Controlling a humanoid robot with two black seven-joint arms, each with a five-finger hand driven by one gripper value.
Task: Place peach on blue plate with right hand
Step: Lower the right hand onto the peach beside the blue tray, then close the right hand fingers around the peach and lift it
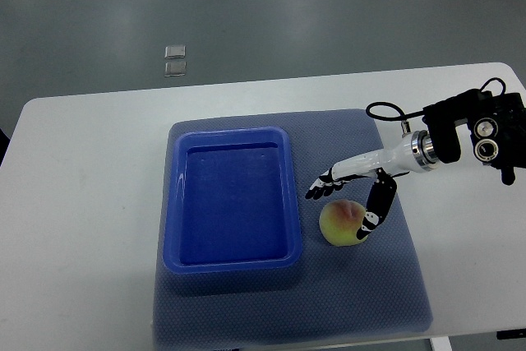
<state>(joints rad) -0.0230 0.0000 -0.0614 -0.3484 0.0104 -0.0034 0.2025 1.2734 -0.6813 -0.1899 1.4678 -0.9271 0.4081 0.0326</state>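
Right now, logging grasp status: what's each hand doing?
Left hand: not in view.
Right hand: open, fingers spread over the peach, thumb against its right side; no closed grasp yet. The peach sits on the mat beside the blue plate.

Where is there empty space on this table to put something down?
The blue plate holds nothing inside its rim. The white table is bare left of the grey mat; the mat's near strip is free too. It is crowded right of the plate, where the right hand hangs over the peach.
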